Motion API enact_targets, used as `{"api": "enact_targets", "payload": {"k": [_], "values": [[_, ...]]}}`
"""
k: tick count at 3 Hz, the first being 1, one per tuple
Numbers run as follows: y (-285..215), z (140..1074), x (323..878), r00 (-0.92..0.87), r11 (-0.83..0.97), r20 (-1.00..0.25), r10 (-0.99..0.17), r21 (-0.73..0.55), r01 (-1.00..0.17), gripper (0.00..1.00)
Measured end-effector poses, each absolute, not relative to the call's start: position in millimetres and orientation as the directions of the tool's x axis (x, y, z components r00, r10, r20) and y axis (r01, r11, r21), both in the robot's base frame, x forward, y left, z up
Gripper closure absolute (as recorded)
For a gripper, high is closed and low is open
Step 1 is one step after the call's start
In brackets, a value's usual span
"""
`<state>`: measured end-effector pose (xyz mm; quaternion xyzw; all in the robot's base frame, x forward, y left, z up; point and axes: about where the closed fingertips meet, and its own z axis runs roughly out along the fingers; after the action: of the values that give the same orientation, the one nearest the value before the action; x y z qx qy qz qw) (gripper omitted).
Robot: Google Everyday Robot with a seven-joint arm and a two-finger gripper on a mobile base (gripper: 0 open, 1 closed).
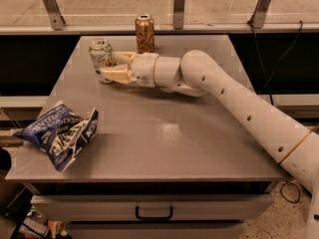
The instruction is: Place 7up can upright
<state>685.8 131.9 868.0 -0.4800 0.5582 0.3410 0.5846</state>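
The 7up can [100,57], silvery-white with green and orange-red marks, stands upright on the grey table [164,133] at the back left. My gripper [109,65] reaches in from the right at can height. Its two cream fingers [117,75] are spread, one behind the can and one in front of it, close to the can's right side. The white arm stretches across the table from the right front.
A brown-gold can [144,33] stands upright at the table's back edge, just right of the 7up can. A crumpled blue chip bag [60,133] lies at the front left edge. A railing and glass run behind the table.
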Motion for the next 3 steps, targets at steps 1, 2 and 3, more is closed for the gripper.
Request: {"api": "enact_targets", "payload": {"k": [1,2,3], "values": [[134.7,868.1,684.8,0.145,0.302,-0.980,-0.136,-0.180,-0.936,0.35],[137.3,868.2,683.8,0.145,0.299,-0.980,-0.135,-0.180,-0.937,0.12],[139.6,868.2,682.9,0.146,0.295,-0.980,-0.135,-0.180,-0.938,0.00]]}}
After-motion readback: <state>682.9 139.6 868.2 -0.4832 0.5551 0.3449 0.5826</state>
